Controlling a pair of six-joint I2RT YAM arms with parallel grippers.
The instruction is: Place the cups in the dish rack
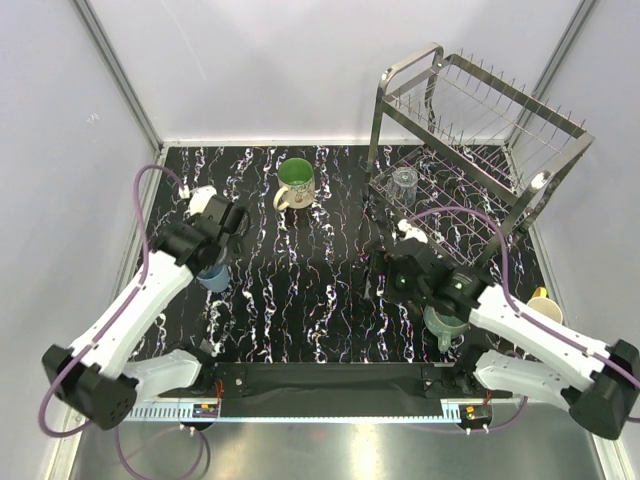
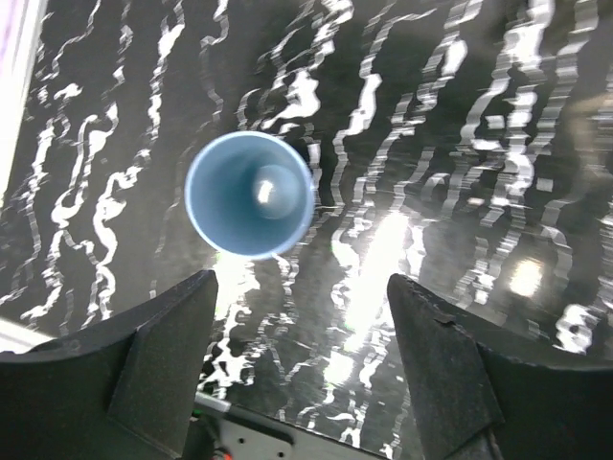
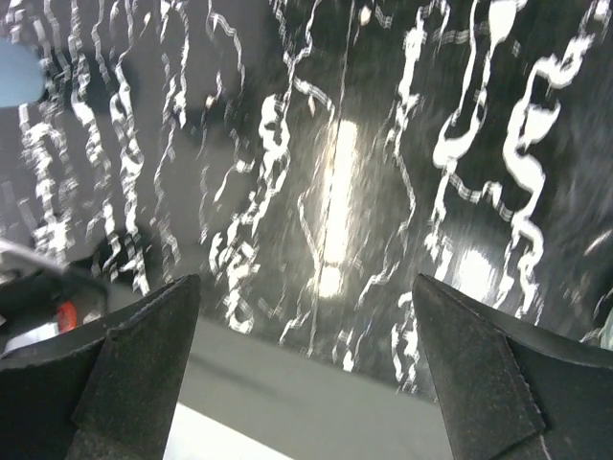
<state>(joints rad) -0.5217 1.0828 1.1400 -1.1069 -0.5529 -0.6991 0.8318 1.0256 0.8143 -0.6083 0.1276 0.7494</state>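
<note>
A small light-blue cup (image 2: 249, 192) stands upright on the black marbled table, just beyond the fingertips of my left gripper (image 2: 302, 283), which is open and holds nothing. From above, that cup (image 1: 213, 275) is partly hidden under my left gripper (image 1: 222, 240). A cream mug with a green inside (image 1: 295, 182) stands at the back centre. The dish rack (image 1: 480, 130) stands at the back right with a clear glass tumbler (image 1: 404, 182) in its lower tier. My right gripper (image 3: 306, 283) hovers open over bare table. A teal mug (image 1: 445, 325) sits partly under the right arm, and a yellow mug (image 1: 545, 300) peeks out at the right edge.
White walls close in the table (image 1: 320, 290) on the left, back and right. A metal rail with the arm bases (image 1: 330, 385) runs along the near edge. Purple cables (image 1: 150, 185) loop beside each arm.
</note>
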